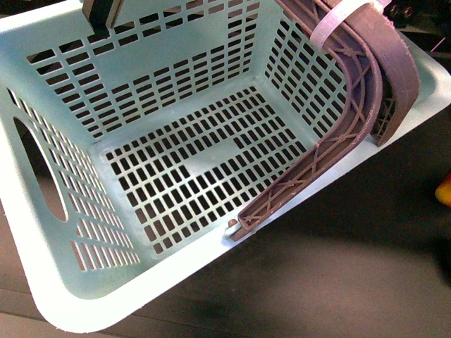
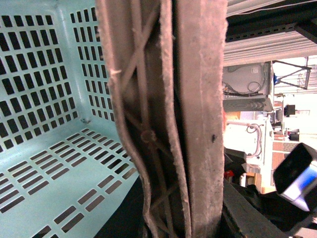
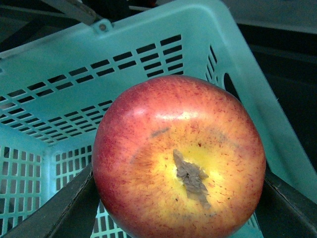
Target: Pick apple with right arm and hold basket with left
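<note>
The pale mint basket [image 1: 176,91] fills the front view, tilted, and nothing lies on its slotted floor. Its brown handle [image 1: 352,105] curves up at the right, with a white tie [image 1: 338,24] near the top. In the left wrist view my left gripper [image 2: 183,228] is shut on the handle [image 2: 198,99], with the basket's inside [image 2: 44,124] beside it. In the right wrist view my right gripper [image 3: 173,218] is shut on the red apple [image 3: 178,158], its yellow stem dimple facing the camera. The apple hangs above the basket [image 3: 74,94]. Neither gripper shows clearly in the front view.
The basket rests on a dark table [image 1: 338,267]. A small yellow-orange fruit [image 1: 444,190] shows at the right edge of the front view. A dark and tan block [image 1: 99,14] pokes in over the basket's far wall; I cannot tell what it is. Shelving and equipment [image 2: 252,89] stand behind the handle.
</note>
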Controlling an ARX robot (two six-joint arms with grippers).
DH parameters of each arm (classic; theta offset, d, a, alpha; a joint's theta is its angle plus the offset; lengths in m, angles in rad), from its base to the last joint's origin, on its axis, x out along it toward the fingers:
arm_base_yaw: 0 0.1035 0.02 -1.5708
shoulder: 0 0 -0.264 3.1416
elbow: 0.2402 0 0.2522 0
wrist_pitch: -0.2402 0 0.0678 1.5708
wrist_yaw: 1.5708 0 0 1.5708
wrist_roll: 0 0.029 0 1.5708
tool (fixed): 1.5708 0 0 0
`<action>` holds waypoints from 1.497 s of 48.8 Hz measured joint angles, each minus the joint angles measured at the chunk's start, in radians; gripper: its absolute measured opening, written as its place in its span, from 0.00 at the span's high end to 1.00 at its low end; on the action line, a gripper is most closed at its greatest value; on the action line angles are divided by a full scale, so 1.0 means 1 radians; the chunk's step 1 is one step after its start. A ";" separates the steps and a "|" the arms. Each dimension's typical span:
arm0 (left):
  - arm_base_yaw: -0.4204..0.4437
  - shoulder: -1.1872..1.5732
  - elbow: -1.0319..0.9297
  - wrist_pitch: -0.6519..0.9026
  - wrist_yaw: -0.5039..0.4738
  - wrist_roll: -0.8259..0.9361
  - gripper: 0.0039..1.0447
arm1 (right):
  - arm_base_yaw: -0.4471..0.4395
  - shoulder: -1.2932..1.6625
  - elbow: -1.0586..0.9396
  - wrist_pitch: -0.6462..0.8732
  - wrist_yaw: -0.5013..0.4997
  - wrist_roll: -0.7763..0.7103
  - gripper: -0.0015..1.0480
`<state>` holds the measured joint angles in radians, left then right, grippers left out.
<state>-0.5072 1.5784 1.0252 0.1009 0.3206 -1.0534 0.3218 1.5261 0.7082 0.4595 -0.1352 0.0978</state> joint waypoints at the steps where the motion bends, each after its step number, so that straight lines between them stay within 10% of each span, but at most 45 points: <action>1: 0.000 0.000 0.000 0.000 0.000 0.002 0.82 | 0.000 0.008 0.002 0.004 0.003 0.005 0.27; 8: 0.000 0.000 -0.001 0.000 -0.002 -0.007 0.82 | -0.011 0.035 0.003 0.026 0.023 0.017 0.07; 39: 0.000 0.000 -0.006 0.000 0.001 -0.014 0.82 | -0.300 -0.351 -0.059 -0.149 0.076 -0.016 0.08; 46: 0.001 0.000 -0.006 0.000 0.000 -0.017 0.82 | -0.320 -0.387 -0.245 0.198 0.136 -0.072 0.34; 60: 0.003 0.000 -0.006 0.000 0.001 -0.013 0.82 | -0.320 -0.573 -0.476 0.252 0.135 -0.091 0.92; 73: 0.002 0.000 -0.006 0.000 0.000 -0.017 0.82 | -0.320 -0.689 -0.563 0.222 0.135 -0.095 0.98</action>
<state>-0.5053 1.5784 1.0187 0.1009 0.3210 -1.0702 0.0013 0.8368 0.1452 0.6811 0.0002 0.0032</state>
